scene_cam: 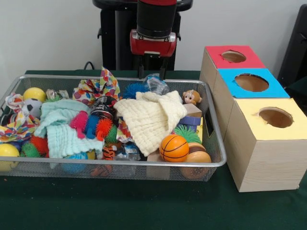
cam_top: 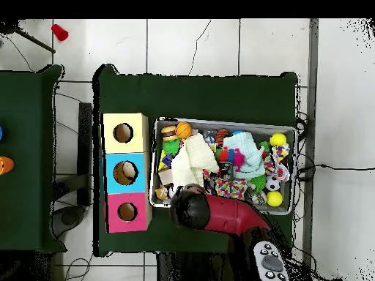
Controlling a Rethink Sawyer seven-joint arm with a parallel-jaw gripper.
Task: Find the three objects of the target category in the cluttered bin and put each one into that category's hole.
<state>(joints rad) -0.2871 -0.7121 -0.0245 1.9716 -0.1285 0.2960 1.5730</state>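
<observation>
The wire mesh bin [scene_cam: 120, 164] is full of toys and cloths; it also shows in the overhead view [cam_top: 234, 125]. My gripper [scene_cam: 152, 74] hangs over the bin's far rim, open, its fingertips [scene_cam: 142, 73] just above a wrinkly clear bottle [scene_cam: 156, 84] that lies on the clutter. A second clear bottle [scene_cam: 126, 152] lies near the front wall, partly buried. Something clear [scene_cam: 57, 93] at the far left may be a third. The red-topped box's hole [scene_cam: 233, 56] is at the far right and appears dark and empty. In the overhead view the arm [cam_top: 220, 214] hides the gripper.
The blue-topped box [scene_cam: 252, 82] and the yellow-topped box [scene_cam: 276, 116] stand in a row with the red one, right of the bin. A cream cloth [scene_cam: 151, 117], a mint cloth [scene_cam: 62, 127], a black-and-silver can [scene_cam: 103, 106], a basketball [scene_cam: 173, 147] and spiky balls fill the bin.
</observation>
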